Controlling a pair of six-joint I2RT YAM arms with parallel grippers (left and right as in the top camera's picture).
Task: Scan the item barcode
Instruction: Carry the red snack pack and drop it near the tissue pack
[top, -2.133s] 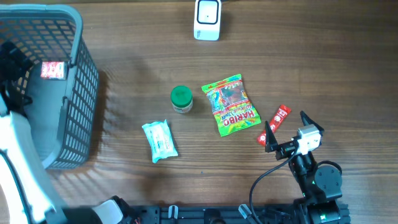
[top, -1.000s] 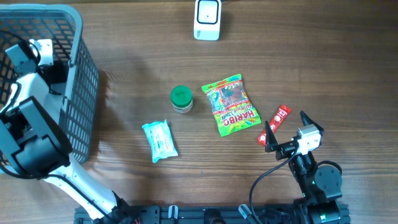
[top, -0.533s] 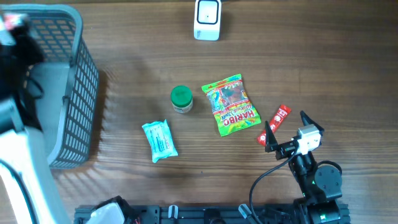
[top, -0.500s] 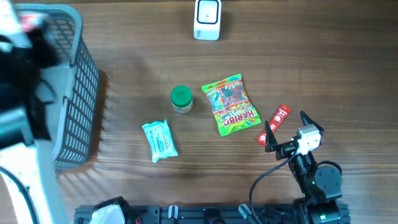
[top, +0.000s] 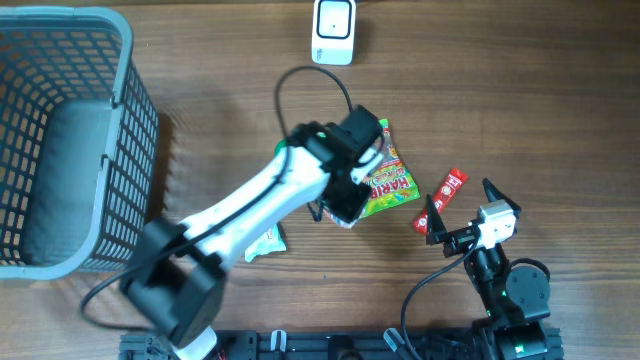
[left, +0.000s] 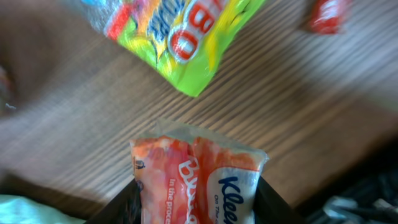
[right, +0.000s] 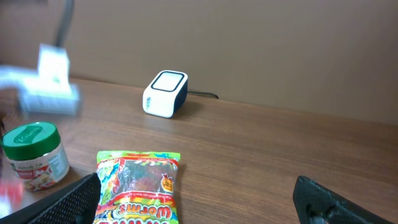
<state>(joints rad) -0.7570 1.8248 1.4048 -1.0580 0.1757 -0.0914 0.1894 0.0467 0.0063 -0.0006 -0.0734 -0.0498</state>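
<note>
**Tissue pack in my left claw, over the sweets**

My left claw (left: 198, 208) is closed narrowly on an orange tissue pack (left: 189, 171), held above the desk (top: 520, 90) just beside the gummy bag (top: 396, 186). My arm covers part of that bag and of the teal wipes pack (top: 265, 238). A green-lidded jar (right: 34, 152) stands near the bag. The scanner (top: 333, 30) sits well apart at the far edge. A red sachet (top: 452, 187) lies by my right claw (top: 460, 205), which is spread wide and holds nothing.
</note>
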